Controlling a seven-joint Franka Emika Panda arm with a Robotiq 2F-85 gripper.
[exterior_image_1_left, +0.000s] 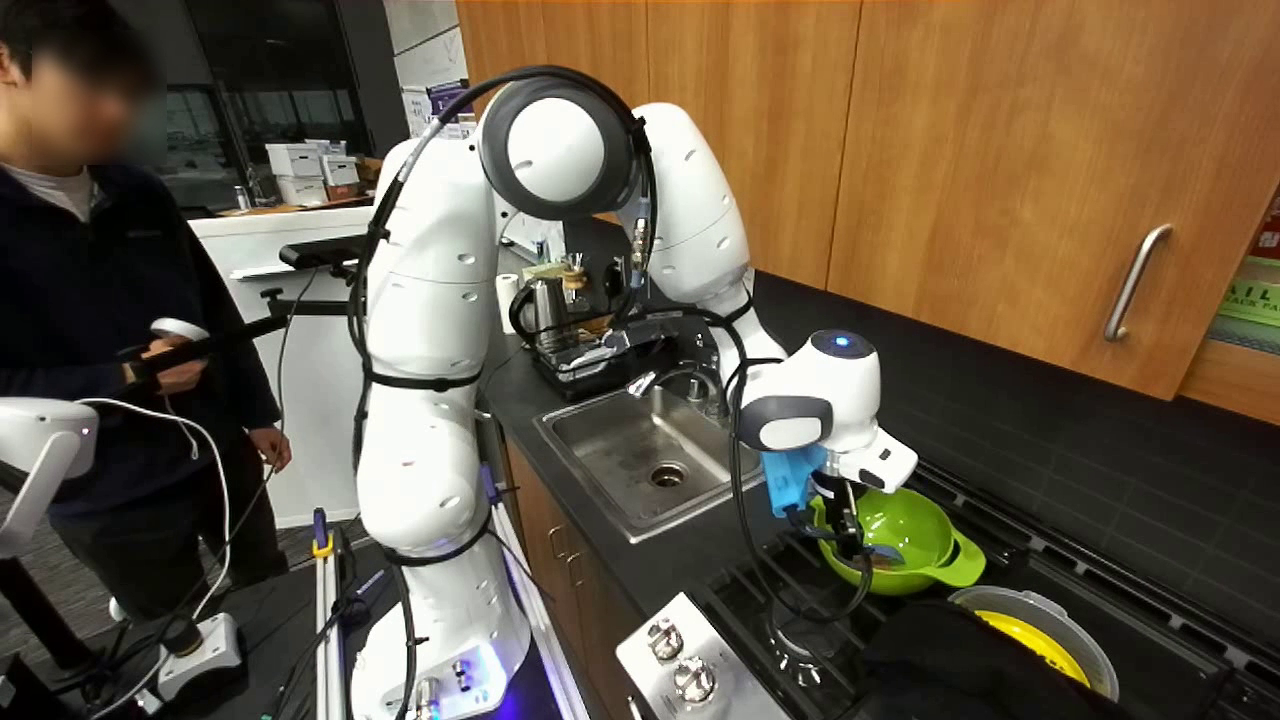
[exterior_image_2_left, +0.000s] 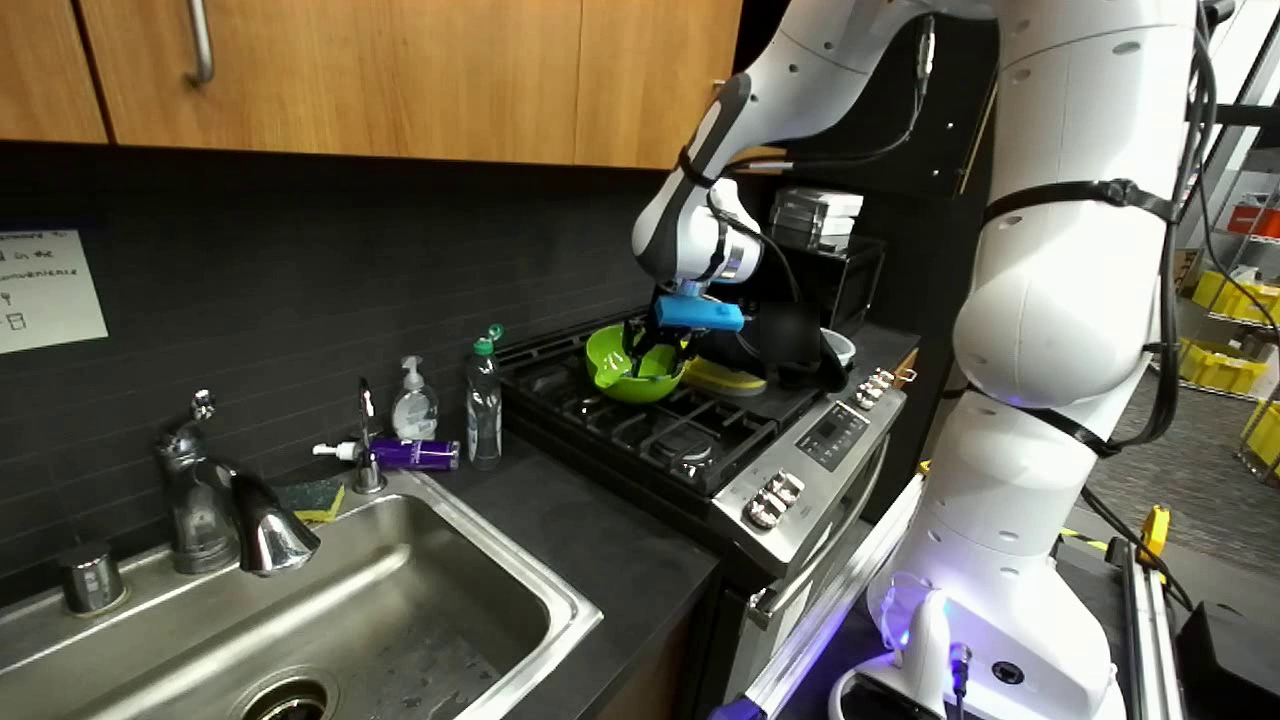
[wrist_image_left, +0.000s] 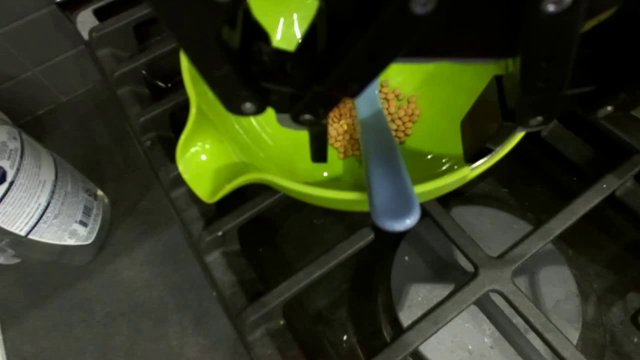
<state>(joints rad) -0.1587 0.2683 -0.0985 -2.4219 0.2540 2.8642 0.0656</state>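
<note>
Robotiq gripper (wrist_image_left: 395, 155) looms closest to the wrist camera, its black fingers (wrist_image_left: 319, 142) spread wide with nothing clamped between them, as a blue utensil handle (wrist_image_left: 387, 170) crosses the gap. Neither finger appears to touch the handle, which slopes out of a lime-green spouted mixing bowl (wrist_image_left: 330, 197) and juts past its rim; the utensil's working end cannot be made out beneath the gripper. Small round tan pieces (wrist_image_left: 402, 117), possibly dried lentils, lie in a loose pile on both sides of the handle. Careful work at this point likely means keeping the handle centred between the fingertips, squaring them to its sides so that it does not roll, and closing slowly, with the finger at the view's right kept off the bowl wall beside it. Smooth and satiny, the handle broadens toward a rounded tip, while the bowl's glossy, plastic-looking wall catches bright highlights near its curved pouring lip. Matte black grates (wrist_image_left: 492, 272) with squared bars bear the bowl atop a steel-fronted gas range (exterior_image_2_left: 815, 475), seen in both exterior views beside a dark countertop (exterior_image_2_left: 600, 540) holding a stainless sink (exterior_image_1_left: 625, 450).
</note>
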